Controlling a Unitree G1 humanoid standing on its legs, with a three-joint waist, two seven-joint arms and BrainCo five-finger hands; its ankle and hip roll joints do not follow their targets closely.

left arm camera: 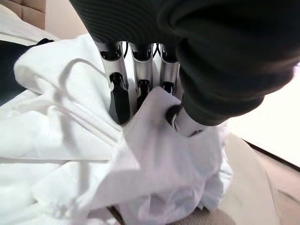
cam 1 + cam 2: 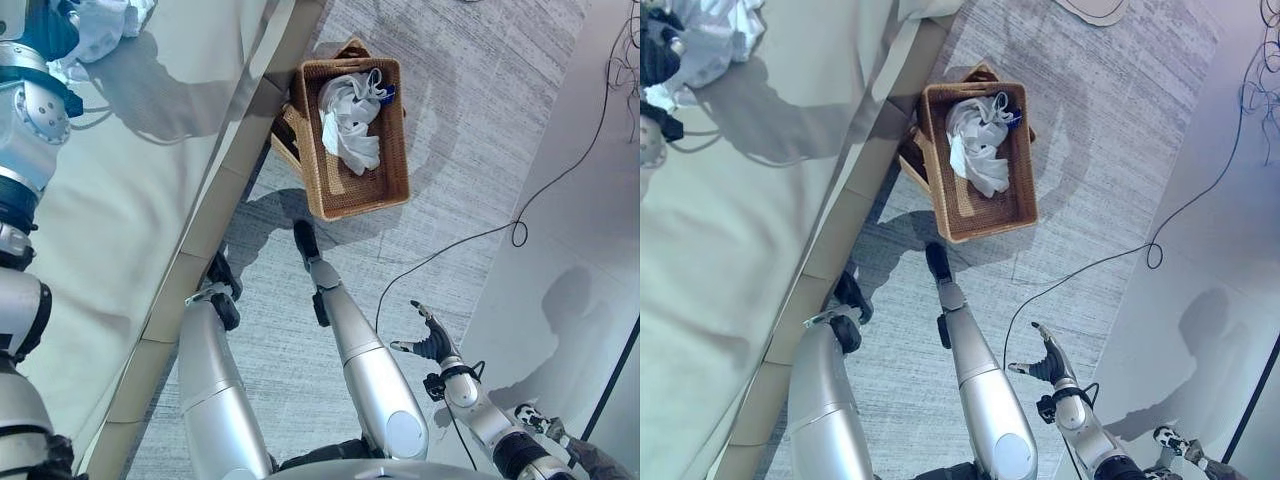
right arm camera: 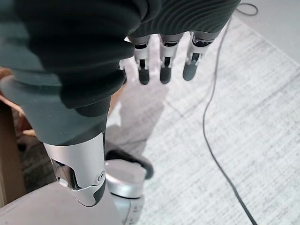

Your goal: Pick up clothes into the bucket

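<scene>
White cloth (image 1: 93, 154) on the bed (image 2: 130, 200), left hand (image 1: 140, 89) pinching it, prob. to lift twd the basket (image 2: 395, 180), one garment (image 2: 350, 120) already inside; right hand (image 2: 430, 340) hangs spread, idle.

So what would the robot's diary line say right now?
left robot hand: gripping white cloth on bed | right robot hand: open, idle | basket: holds white clothes

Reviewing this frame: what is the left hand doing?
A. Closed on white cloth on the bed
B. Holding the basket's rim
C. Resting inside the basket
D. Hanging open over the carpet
A: in the left wrist view the left hand has its fingers and thumb pinched into the white cloth, while the wicker basket stands apart on the carpet.
</scene>
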